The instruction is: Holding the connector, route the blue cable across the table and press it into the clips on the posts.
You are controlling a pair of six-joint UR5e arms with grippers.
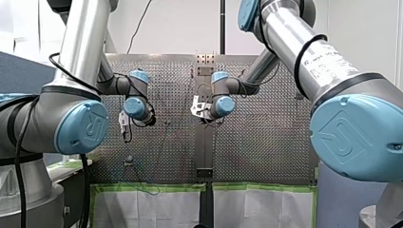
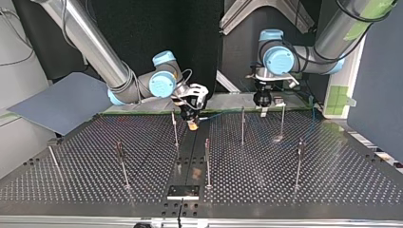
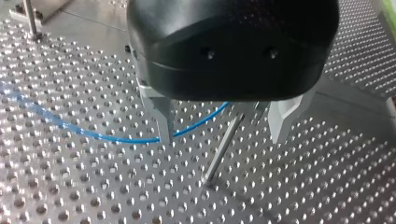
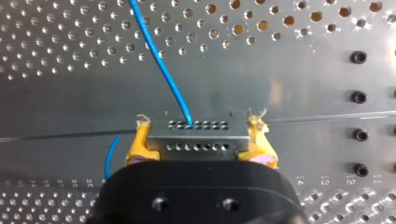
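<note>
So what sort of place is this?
Probably a robotics test lab: my left arm and my right arm over a perforated table studded with thin posts, my right pincer gripping the connector of a blue cable.

My left arm (image 1: 81, 42), at the left of the front view, is a silver tube with grey joints and sky-blue round caps (image 1: 81, 127) bearing an embossed logo. A black cable (image 1: 19, 156) runs along it. My right arm (image 1: 285, 28), at the right, matches it, with a black cable ring (image 1: 300, 57) around the tube and dark print (image 1: 328, 59), probably a maker's label.

The left gripper (image 3: 223, 135) has a glossy black rounded housing (image 3: 233, 46) with two small screw holes, and pale metal fingers (image 3: 164, 116). The right gripper (image 4: 200, 123) has a similar black housing and yellow pads (image 4: 139, 144), frayed at the tips.
</note>
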